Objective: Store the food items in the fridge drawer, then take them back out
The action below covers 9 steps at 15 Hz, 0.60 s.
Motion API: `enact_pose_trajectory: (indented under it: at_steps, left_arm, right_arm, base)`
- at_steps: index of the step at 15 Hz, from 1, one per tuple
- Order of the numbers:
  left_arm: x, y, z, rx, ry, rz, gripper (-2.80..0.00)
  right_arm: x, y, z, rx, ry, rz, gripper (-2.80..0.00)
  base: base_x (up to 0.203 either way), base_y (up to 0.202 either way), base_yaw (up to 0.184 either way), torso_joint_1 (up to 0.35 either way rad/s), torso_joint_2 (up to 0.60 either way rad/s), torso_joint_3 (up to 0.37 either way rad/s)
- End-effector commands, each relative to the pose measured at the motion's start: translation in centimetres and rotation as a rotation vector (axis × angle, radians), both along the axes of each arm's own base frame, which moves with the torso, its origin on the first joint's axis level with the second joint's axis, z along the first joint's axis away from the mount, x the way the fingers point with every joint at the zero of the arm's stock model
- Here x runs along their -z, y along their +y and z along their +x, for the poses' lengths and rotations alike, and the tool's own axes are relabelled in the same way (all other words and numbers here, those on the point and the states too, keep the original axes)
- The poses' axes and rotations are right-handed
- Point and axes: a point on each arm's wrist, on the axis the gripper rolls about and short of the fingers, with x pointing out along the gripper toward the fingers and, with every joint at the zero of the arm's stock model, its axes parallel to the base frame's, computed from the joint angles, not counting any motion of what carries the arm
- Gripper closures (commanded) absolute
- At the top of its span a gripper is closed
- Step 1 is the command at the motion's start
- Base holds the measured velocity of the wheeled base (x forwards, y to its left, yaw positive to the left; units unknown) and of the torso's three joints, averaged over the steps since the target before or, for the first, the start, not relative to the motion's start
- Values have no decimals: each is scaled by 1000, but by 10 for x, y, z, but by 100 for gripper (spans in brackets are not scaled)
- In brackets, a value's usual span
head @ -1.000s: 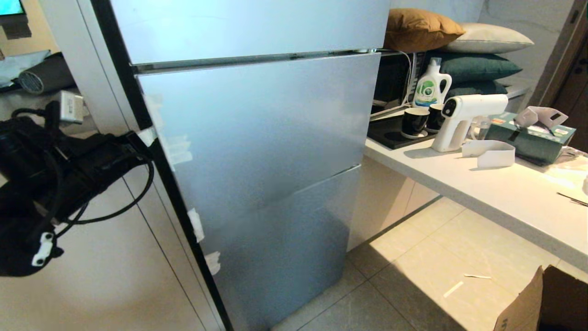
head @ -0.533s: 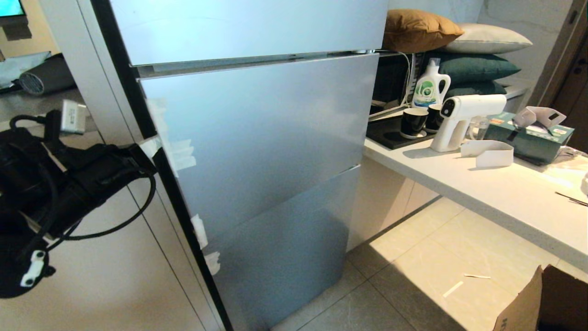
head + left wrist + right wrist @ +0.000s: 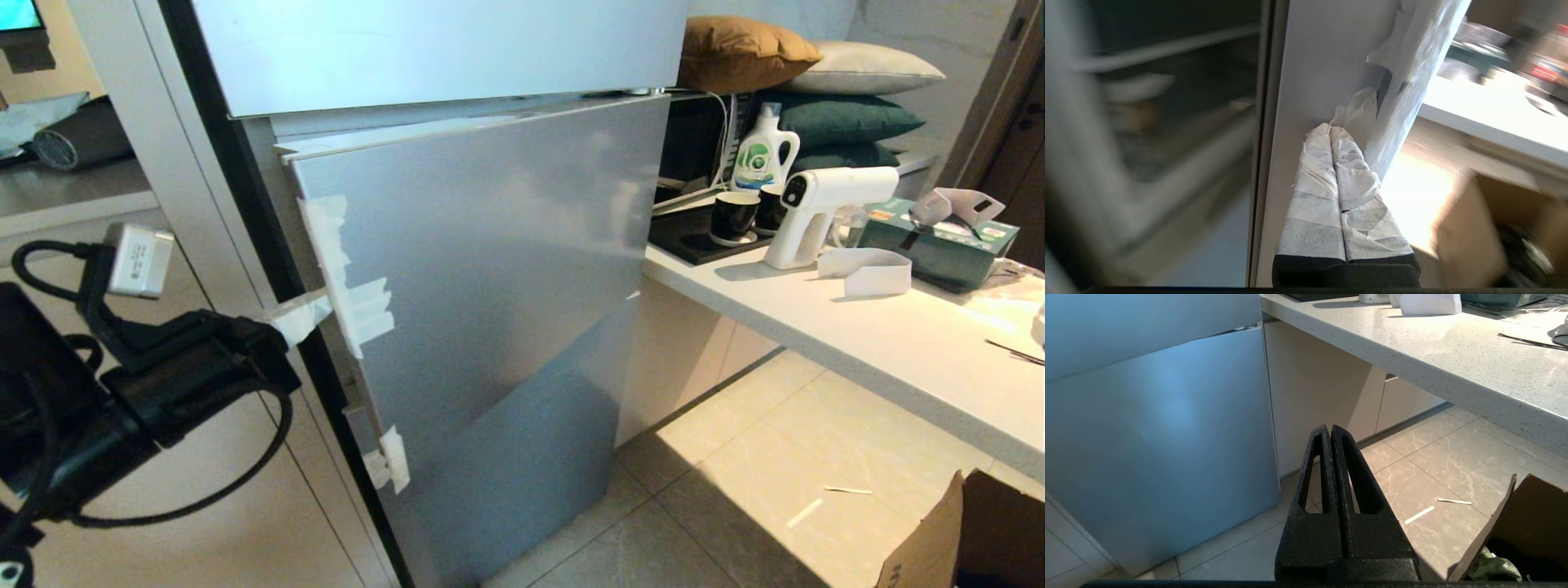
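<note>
We see a tall silver-blue fridge (image 3: 457,269) with three front panels. Its middle door (image 3: 490,261) stands slightly ajar, swung out at the edge nearest our left arm. Our left tool (image 3: 298,314), its fingers (image 3: 1327,196) wrapped in pale tape and pressed together, pinches a strip of white tape (image 3: 1357,112) stuck to that door edge. The strip is thin, soft and could tear or peel, so we judge a slow, level pull close to the door edge safest; the door itself looks stiff, smooth and too slippery to grip anywhere else.

The fridge drawer is not clearly visible; it probably sits behind the door. The food items are not clearly seen either. Something green (image 3: 1492,569) shows inside a cardboard box (image 3: 963,539) on the floor, possibly the pepper, though we cannot be sure.

Our right tool (image 3: 1331,433) hangs idle above the floor tiles, fingers fully together, holding nothing. A white desk (image 3: 865,343) to the right carries cups and a sprayer.
</note>
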Motion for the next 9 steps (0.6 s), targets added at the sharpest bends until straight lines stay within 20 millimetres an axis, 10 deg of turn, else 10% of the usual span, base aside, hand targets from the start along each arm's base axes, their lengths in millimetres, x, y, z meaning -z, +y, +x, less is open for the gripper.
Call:
enact_pose_trajectory:
  at_steps: [1, 9]
  left_arm:
    - [-6, -8, -20, 53, -35, -6, 0]
    - [0, -53, -58, 324, -16, -10, 0]
  right_arm:
    - [8, 0, 2, 0, 29, 0, 0]
    - [8, 0, 2, 0, 29, 2, 0]
  base:
    - [0, 0, 0, 0, 0, 0]
    - [0, 0, 0, 0, 0, 0]
